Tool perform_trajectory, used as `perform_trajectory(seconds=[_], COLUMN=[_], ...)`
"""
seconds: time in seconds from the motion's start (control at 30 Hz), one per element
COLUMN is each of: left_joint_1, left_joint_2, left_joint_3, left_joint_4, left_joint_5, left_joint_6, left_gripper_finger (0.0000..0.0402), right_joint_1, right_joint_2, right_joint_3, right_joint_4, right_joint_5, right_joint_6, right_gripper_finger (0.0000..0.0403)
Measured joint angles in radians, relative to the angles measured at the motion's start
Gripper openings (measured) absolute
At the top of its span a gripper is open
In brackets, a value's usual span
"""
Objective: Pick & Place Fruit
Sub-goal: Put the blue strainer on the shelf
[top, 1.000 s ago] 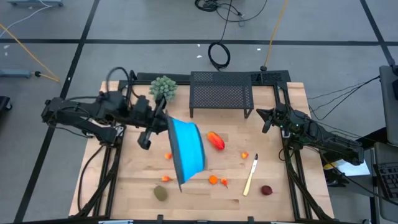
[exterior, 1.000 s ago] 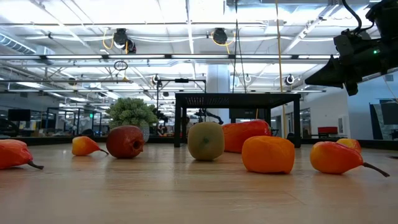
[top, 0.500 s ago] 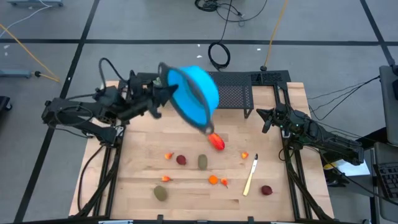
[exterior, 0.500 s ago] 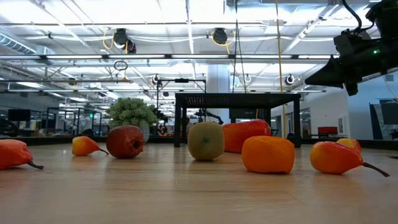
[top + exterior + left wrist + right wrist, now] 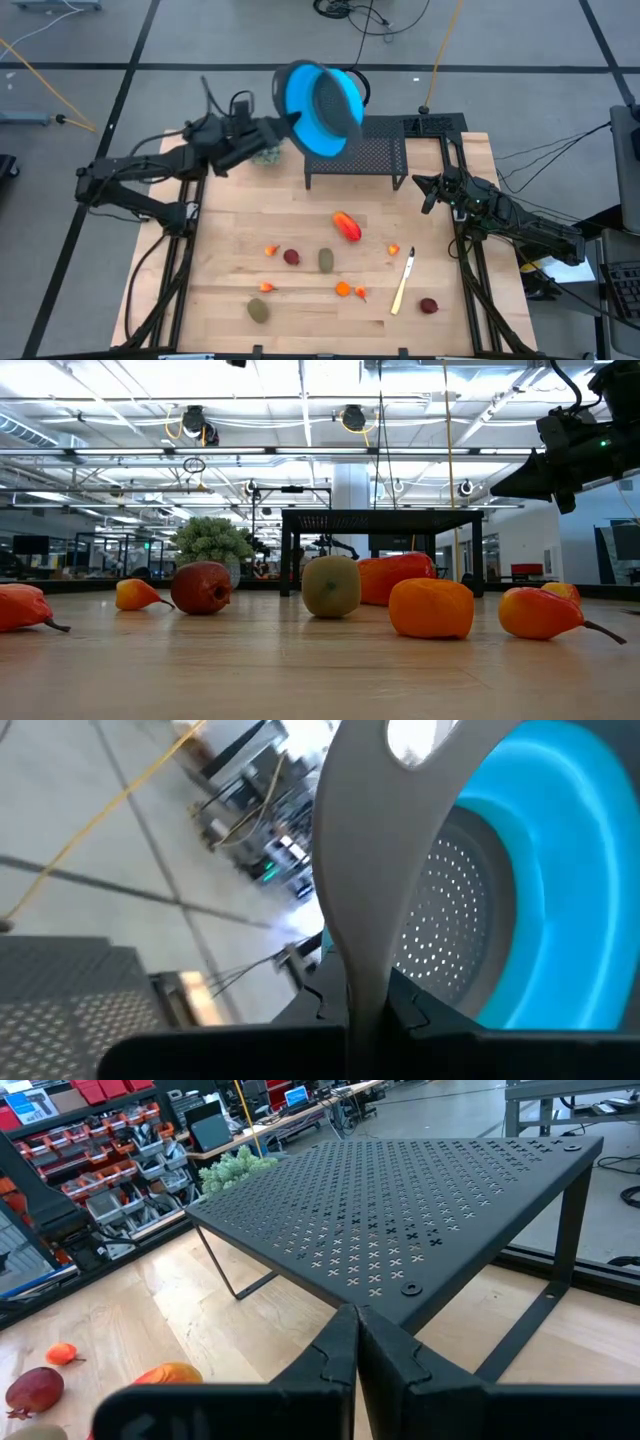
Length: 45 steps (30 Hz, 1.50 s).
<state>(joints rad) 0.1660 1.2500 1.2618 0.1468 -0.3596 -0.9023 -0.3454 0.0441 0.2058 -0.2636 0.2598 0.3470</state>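
My left gripper is raised over the table's far left part, shut on a blue bowl with a perforated grey inside. The fruit lies on the wood. A red-orange elongated piece is mid-table. Nearer lie a dark red round one and an olive-green oval. Tiny orange ones are scattered around them, a second olive piece lies near-left and a second dark red one near-right. My right gripper waits shut, in the air at the right, beside the rack. My left gripper pinches the bowl's grey rim between its two fingers, beside the pierced handle. The bowl is lifted clear, high above the far edge, tipped steeply, its inside showing in the high view.
A black perforated rack stands at the far edge, under the raised bowl. A bushy pale-green plant ball sits left of it. A yellow-handled knife lies near-right. In the low view the fruit lines up in front of the rack.
My left gripper has carried the blue bowl, already held high over mid-table, toward the far edge, high over the rack. The dark red round piece and the olive oval now show where the raised bowl hid them in the high view.
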Motion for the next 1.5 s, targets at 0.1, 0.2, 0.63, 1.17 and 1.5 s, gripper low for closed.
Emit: perform_trajectory(seconds=[0.1, 0.2, 0.63, 1.17, 1.5], left_joint_1=[0.038, 0.076, 0.273, 0.453, 0.533], left_joint_2=[0.055, 0.118, 0.357, 0.481, 0.519], left_joint_3=[0.114, 0.241, 0.585, 0.614, 0.616], left_joint_4=[-0.164, -0.349, -0.878, -1.061, -1.108], left_joint_5=[0.048, 0.083, 0.301, 0.499, 0.673], left_joint_6=[-0.021, -0.026, -0.044, 0.175, 0.446], left_gripper_finger=[0.0, 0.0, 0.0, 0.0, 0.0], right_joint_1=[0.0, 0.0, 0.0, 0.0, 0.0], right_joint_2=[0.0, 0.0, 0.0, 0.0, 0.0], right_joint_3=[0.0, 0.0, 0.0, 0.0, 0.0], right_joint_4=[0.0, 0.0, -0.004, -0.006, -0.008], right_joint_5=[0.0, 0.0, 0.0, 0.0, 0.0], right_joint_6=[0.0, 0.0, 0.0, 0.0, 0.0], right_gripper_finger=[0.0, 0.0, 0.0, 0.0, 0.0])
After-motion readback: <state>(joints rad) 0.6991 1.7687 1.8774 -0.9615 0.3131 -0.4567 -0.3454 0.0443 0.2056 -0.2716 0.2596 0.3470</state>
